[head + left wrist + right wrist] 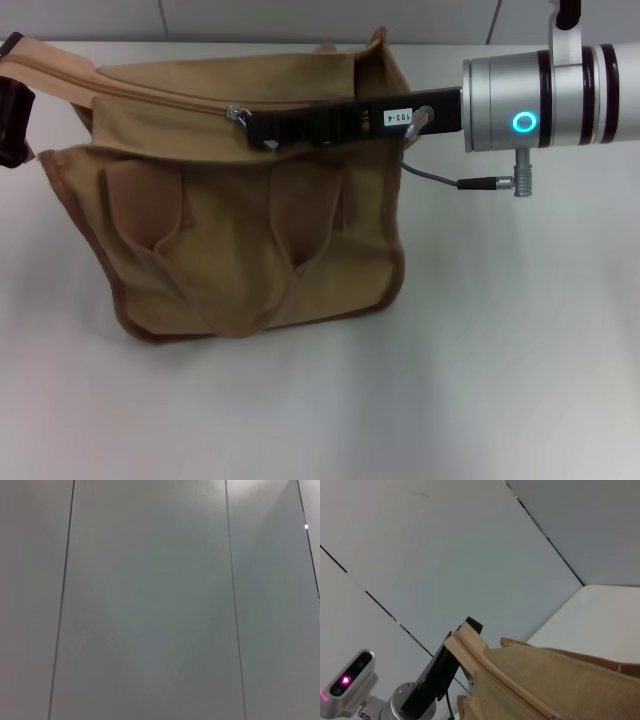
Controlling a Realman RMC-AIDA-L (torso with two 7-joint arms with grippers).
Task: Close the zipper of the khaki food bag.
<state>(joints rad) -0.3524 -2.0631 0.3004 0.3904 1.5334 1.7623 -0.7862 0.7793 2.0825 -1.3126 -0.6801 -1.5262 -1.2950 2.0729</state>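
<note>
Atop khaki food bag (250, 240), right pincer (262, 127) seemingly gripping zipper (237, 114)

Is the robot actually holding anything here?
Yes. The left gripper grips the khaki food bag by its flap's end; the right gripper pinches the zipper slider.

- Khaki food bag (250, 240): matt woven canvas cloth, darker brown fabric trim at edges.
- Zipper (165, 97): tan cloth tape; slider (237, 114) at bag's 12 o'clock, shiny silver metal.
- Right gripper (262, 128): matt black fingers; wrist housing (545, 95) brushed satin metal.
- Table (500, 360): smooth, matt white.
</note>
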